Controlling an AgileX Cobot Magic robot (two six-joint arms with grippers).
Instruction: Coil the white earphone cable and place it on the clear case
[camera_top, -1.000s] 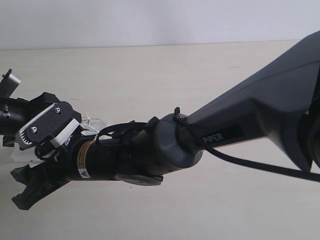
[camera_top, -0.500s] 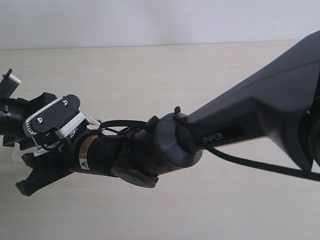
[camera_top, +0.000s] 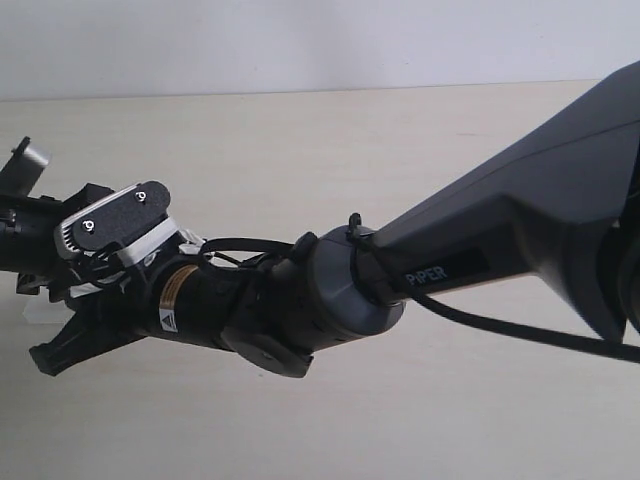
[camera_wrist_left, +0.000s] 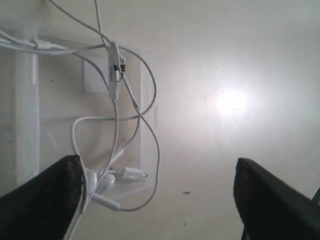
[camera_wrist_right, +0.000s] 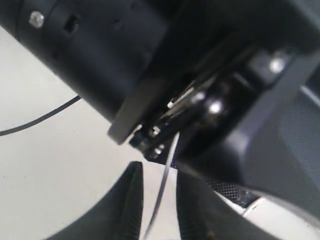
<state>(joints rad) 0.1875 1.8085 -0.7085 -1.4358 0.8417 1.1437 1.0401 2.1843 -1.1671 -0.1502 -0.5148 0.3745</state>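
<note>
Coiling barely begun: white earphone cable (camera_wrist_left: 114, 75) sprawls loose over clear case (camera_wrist_left: 50, 115), frame left.
Left jaws released, empty; right jaws set narrow around one strand, gap visible, not clamped.

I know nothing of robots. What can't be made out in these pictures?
Case: in the exterior view the right arm covers nearly all of it; the left wrist view's edge cuts it off.
Cable: its strands run past the left wrist view's edge, so its full length is unseen.
Right gripper: the right wrist view is blurred and a dark part fills it, so whether it touches the cable is unclear.
</note>
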